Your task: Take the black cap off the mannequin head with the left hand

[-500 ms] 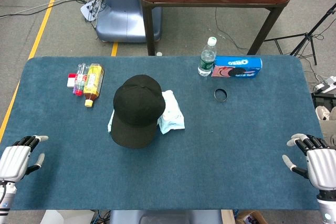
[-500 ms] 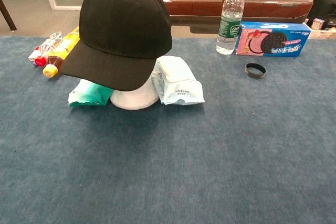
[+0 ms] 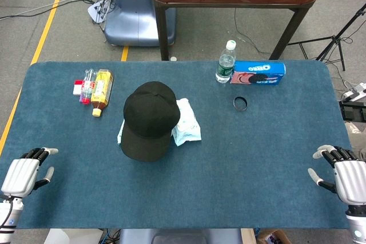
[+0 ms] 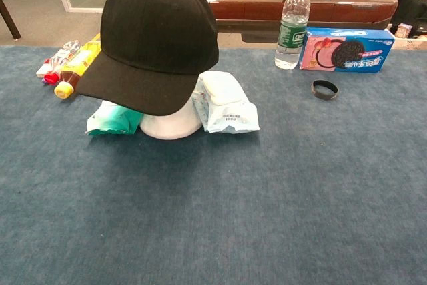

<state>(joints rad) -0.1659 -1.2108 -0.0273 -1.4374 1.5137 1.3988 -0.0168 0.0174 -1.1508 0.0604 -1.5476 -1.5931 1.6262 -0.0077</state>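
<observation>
The black cap (image 3: 150, 119) sits fully seated on the white mannequin head (image 4: 171, 125), which stands toward the middle of the bench (image 3: 257, 158), a little nearer its left edge and back edge than its front. The brim points toward the front-left corner and overhangs the head's base.

Risks from here are a matter of judgement. The mannequin head looks light and is not fixed down, so a pull on the brim that goes sideways rather than upward could tip it or drag it across the cloth. Two soft packets crowd the base: a pale blue wipes packet (image 4: 225, 103) touching it on the right, and a green packet (image 4: 113, 118) tucked under the brim on the left. A low approach could catch the green one or shove it aside. The yellow bottle (image 3: 101, 90) and small red-capped bottles (image 3: 86, 86) lie near the left back corner, close to a reach that swings wide.

The left hand (image 3: 22, 174) hovers at the front-left corner, empty, its fingers (image 3: 41, 152) loosely apart, well apart from the cap. The right hand (image 3: 345, 176) is at the front-right corner, also empty with fingers spread, further still from it.
</observation>
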